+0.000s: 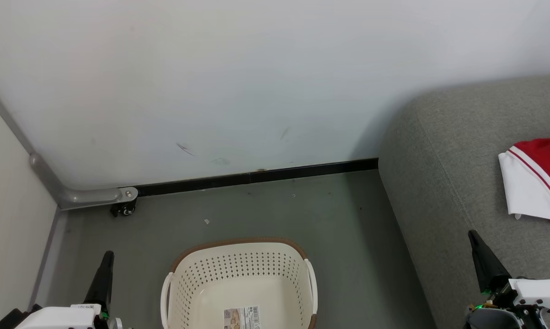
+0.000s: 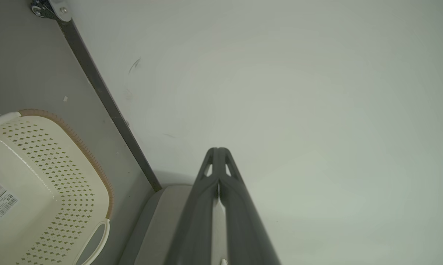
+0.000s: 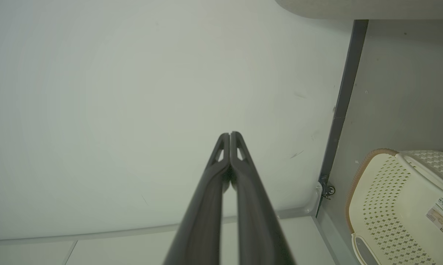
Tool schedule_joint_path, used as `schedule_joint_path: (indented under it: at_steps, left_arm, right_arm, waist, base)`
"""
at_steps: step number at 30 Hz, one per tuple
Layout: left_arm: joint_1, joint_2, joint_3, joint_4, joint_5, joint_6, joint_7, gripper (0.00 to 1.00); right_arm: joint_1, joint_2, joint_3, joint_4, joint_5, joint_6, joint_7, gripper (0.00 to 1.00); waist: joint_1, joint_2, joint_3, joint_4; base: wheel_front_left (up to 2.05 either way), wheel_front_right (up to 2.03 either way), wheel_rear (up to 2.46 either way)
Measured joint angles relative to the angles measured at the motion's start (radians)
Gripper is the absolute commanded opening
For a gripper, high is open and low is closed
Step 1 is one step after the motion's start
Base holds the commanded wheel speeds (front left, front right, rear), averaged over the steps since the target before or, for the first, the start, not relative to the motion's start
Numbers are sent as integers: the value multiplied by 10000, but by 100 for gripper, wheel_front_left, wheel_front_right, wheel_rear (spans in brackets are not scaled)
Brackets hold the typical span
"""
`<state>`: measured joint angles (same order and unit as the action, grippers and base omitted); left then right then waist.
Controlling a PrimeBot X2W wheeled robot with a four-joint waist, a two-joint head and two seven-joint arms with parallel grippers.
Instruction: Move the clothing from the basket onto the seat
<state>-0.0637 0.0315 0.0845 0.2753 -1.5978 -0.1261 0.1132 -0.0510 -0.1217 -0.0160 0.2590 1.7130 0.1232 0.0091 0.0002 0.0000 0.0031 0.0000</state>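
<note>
Clothing: soft red garment with white striped trim, 3 o'clock, lying on the seat.
Seat: large grey woven sofa cushion.
Basket: oval cream perforated plastic basket, 6 o'clock, no clothes in its visible part.
Claws: left gripper and right gripper pressed together, pinching nothing.
Advice: likely finished; check the basket's hidden near end first.

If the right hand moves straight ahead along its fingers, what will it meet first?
Probably the white wall: the shut right hand points straight at it, and nothing seems to lie between them.
</note>
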Motion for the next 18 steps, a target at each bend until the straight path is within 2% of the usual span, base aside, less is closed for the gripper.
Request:
schedule_joint_path:
  at_steps: [18]
  left_arm:
    - [0,0,0,-2,-2,0,0,0]
  right_arm:
    - [-1,25,-25,4,-73,0,10,0]
  waist:
    - [0,0,0,0]
  base:
    - [0,0,0]
